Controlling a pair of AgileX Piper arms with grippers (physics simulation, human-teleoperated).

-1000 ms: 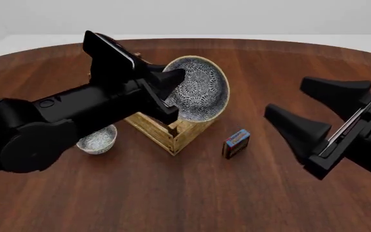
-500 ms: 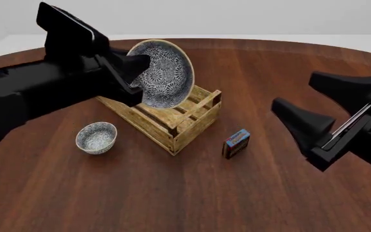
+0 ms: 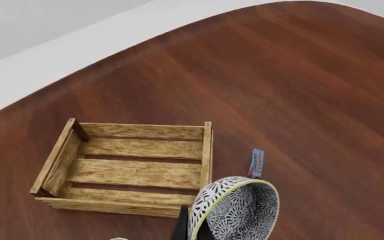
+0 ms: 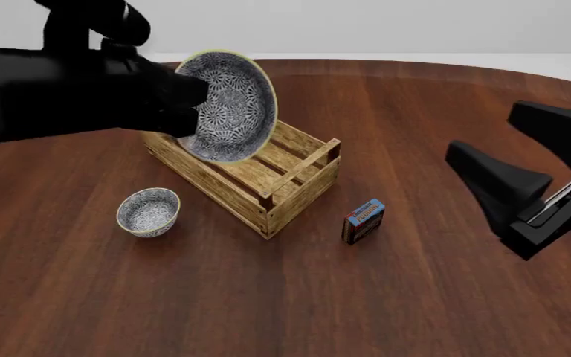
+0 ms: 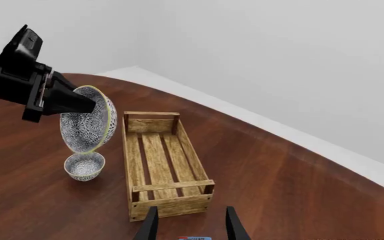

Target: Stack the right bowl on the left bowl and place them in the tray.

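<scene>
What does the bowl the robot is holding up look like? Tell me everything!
The held bowl is round and white, covered inside and out with a dense blue-grey leafy pattern, with a thin yellowish rim. It looks like glazed ceramic. It is tipped on its side in the air, its opening facing the front camera. The left gripper pinches its rim. It hangs beside the wooden tray, on the other bowl's side; nothing else touches it.

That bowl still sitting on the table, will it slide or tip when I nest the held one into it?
The bowl on the table looks small, glossy and round-bottomed on smooth wood, so it probably slides if nudged sideways. An off-centre drop may tip it.
</scene>
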